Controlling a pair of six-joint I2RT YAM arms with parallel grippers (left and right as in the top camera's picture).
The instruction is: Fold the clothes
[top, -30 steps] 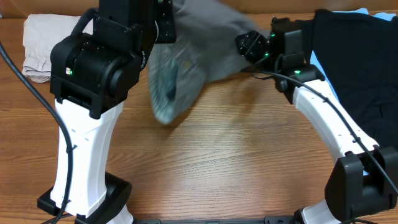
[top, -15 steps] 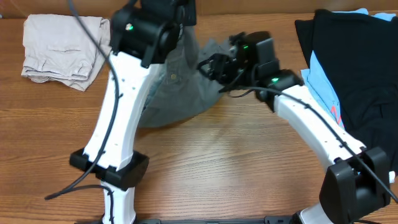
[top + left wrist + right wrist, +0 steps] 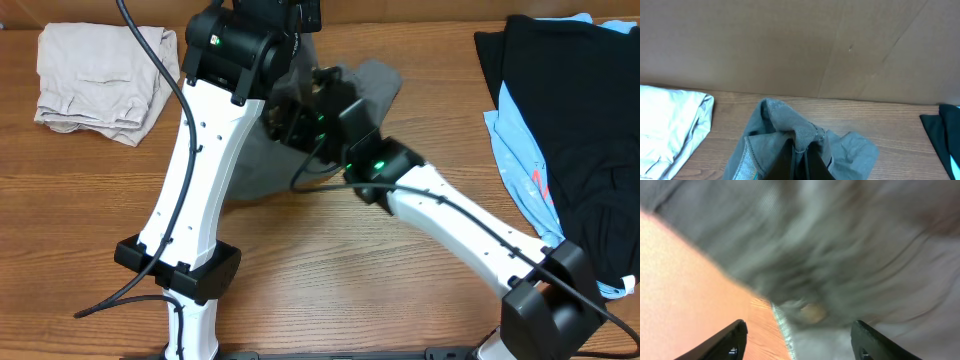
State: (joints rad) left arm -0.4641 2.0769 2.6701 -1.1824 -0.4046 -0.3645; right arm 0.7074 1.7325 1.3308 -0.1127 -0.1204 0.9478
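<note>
Two arms crowd the grey shorts, bunched at the far middle of the counter, between beige shorts and a black top. The left fingers pinch a waistband fold tight. The right fingers gape wide and empty, close over the cloth. Best next move: grip the opposite waistband corner, then draw the shorts flat.

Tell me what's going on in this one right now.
Both arms are working on the grey shorts at the far middle of the table. The left tool is pinched shut on a bunched edge of them, lifting it. The right tool is open close over the same cloth, not gripping. Beige shorts lie bundled far left. A black top and light-blue top are piled on the right.
</note>
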